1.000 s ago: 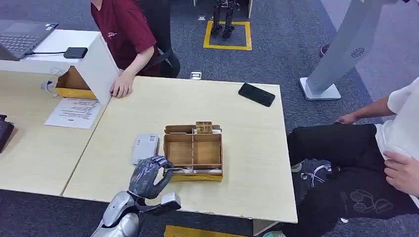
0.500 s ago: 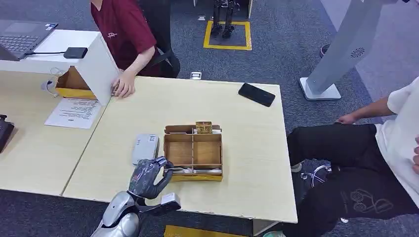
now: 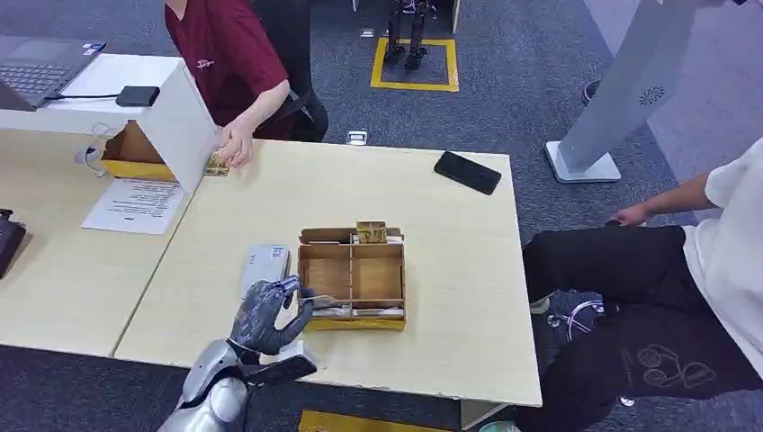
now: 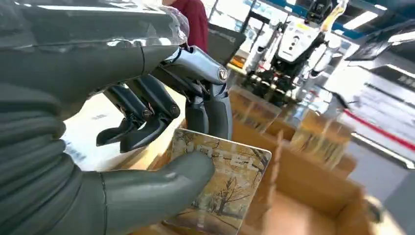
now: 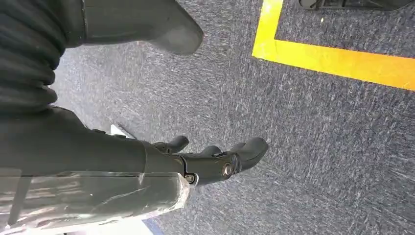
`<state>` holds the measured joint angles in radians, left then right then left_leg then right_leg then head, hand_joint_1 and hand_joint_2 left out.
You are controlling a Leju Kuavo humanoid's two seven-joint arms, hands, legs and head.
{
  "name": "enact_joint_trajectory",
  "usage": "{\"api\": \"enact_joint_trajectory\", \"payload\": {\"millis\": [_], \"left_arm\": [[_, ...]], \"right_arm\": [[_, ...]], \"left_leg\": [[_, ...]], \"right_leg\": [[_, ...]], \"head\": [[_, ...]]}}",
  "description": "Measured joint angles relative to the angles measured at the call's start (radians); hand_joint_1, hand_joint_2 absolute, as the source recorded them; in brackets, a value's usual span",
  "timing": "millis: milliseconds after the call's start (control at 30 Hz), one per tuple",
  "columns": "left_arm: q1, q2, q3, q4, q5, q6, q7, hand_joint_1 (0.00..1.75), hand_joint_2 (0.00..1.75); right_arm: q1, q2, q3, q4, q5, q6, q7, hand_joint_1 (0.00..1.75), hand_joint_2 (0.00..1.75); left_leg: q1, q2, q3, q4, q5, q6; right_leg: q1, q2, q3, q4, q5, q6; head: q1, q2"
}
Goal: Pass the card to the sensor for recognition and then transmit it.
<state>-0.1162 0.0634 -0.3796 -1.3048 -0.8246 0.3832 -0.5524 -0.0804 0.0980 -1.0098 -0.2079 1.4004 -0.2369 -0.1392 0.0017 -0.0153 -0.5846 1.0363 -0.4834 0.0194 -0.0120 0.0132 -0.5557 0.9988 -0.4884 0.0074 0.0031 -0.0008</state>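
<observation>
The left hand (image 3: 267, 317), lower left of centre in the head view, pinches a card (image 4: 222, 181) between thumb and fingers at the near left corner of the wooden tray (image 3: 352, 274), apparently to draw it out of its slot. The card's long axis runs from the thumb toward the tray's interior, picture face showing. The sensor (image 3: 264, 269), probably the grey pad, lies just beside the tray. The right hand (image 5: 215, 159) hangs over carpet, fingers loosely apart, holding nothing.

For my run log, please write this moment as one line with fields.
left hand: pinches card at wooden box front slot | right hand: hangs over carpet, holds nothing | sensor: beside box, card not yet presented
</observation>
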Motion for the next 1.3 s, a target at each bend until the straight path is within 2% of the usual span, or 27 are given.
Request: {"api": "enact_joint_trajectory", "payload": {"millis": [33, 100, 267, 500, 767, 900, 967, 1033, 1100, 1233, 1300], "left_arm": [[-0.010, 0.014, 0.000, -0.033, 0.025, -0.042, 0.006, 1.75, 1.75], [-0.032, 0.034, 0.000, -0.087, 0.051, -0.084, 0.011, 1.75, 1.75], [-0.046, 0.060, 0.000, -0.161, 0.076, -0.102, 0.005, 1.75, 1.75], [-0.146, 0.130, 0.039, -0.280, 0.195, -0.205, 0.029, 1.75, 1.75], [-0.202, 0.170, 0.121, -0.337, 0.238, -0.244, 0.035, 1.75, 1.75], [-0.206, 0.175, 0.134, -0.345, 0.236, -0.246, 0.034, 1.75, 1.75], [-0.210, 0.176, 0.142, -0.345, 0.211, -0.233, 0.041, 1.75, 1.75], [-0.226, 0.176, 0.148, -0.334, 0.141, -0.187, 0.069, 1.75, 1.75], [-0.252, 0.174, 0.158, -0.298, 0.046, -0.113, 0.111, 1.75, 1.75], [-0.325, 0.162, 0.192, -0.169, -0.177, 0.082, 0.209, 1.75, 1.75], [-0.352, 0.154, 0.208, -0.097, -0.210, 0.136, 0.222, 1.75, 1.75]], "right_arm": [[0.000, 0.000, -0.002, 0.000, 0.000, 0.000, 0.000, 0.00, 1.75], [0.000, 0.000, -0.005, 0.000, 0.000, 0.000, 0.000, 0.00, 1.75], [0.000, 0.000, -0.013, 0.000, 0.000, 0.000, 0.000, 0.00, 1.75], [-0.001, 0.000, -0.015, -0.001, 0.000, 0.000, -0.001, 0.00, 1.75], [-0.001, 0.000, -0.016, -0.001, 0.000, 0.002, -0.002, 0.00, 1.75], [-0.003, 0.000, -0.016, -0.001, 0.000, 0.003, -0.002, 0.00, 1.75], [-0.003, 0.000, -0.016, -0.001, 0.003, 0.005, 0.000, 0.00, 1.75], [-0.003, 0.000, -0.016, -0.001, 0.006, 0.008, 0.000, 0.00, 1.75], [-0.006, 0.000, -0.016, -0.001, 0.012, 0.010, -0.003, 0.00, 1.75], [-0.008, 0.000, -0.016, -0.001, 0.024, 0.011, -0.002, 0.00, 1.75], [-0.009, 0.000, -0.016, -0.001, 0.024, 0.015, 0.001, 0.00, 1.75]], "left_leg": [[0.000, 0.000, 0.000, 0.000, 0.000, 0.000], [0.000, 0.000, 0.000, 0.000, 0.000, 0.000], [0.000, 0.000, 0.000, 0.000, 0.000, 0.000], [0.000, 0.000, 0.000, 0.000, 0.001, -0.001], [0.000, 0.000, 0.000, 0.000, 0.001, -0.001], [0.000, 0.000, 0.000, 0.000, 0.001, -0.001], [0.000, 0.000, 0.000, 0.000, 0.001, -0.001], [0.000, 0.000, 0.000, 0.000, 0.001, -0.001], [0.000, 0.000, 0.000, 0.000, 0.001, -0.001], [0.000, 0.000, 0.000, 0.000, 0.002, -0.002], [0.000, 0.000, 0.000, 0.000, 0.002, -0.002]], "right_leg": [[0.000, 0.000, 0.000, 0.000, 0.000, 0.000], [0.000, 0.000, 0.000, 0.000, 0.000, 0.000], [0.000, 0.000, 0.000, 0.001, 0.000, 0.000], [0.000, 0.000, 0.000, 0.001, 0.001, -0.001], [0.000, 0.000, 0.000, 0.002, 0.001, -0.001], [0.000, 0.000, 0.000, 0.002, 0.001, -0.001], [0.000, 0.000, 0.000, 0.001, 0.001, -0.001], [0.000, 0.000, 0.000, 0.001, 0.001, -0.001], [0.000, 0.000, 0.000, 0.001, 0.001, -0.001], [0.000, 0.000, 0.000, 0.002, 0.002, -0.002], [0.000, 0.000, 0.000, 0.002, 0.002, -0.002]], "head": [[0.000, 0.000], [0.000, 0.000], [0.000, 0.000], [0.000, 0.000], [0.000, 0.000], [0.000, 0.000], [0.000, 0.000], [0.000, 0.000], [0.000, 0.000], [0.000, 0.000], [0.000, 0.000]]}}
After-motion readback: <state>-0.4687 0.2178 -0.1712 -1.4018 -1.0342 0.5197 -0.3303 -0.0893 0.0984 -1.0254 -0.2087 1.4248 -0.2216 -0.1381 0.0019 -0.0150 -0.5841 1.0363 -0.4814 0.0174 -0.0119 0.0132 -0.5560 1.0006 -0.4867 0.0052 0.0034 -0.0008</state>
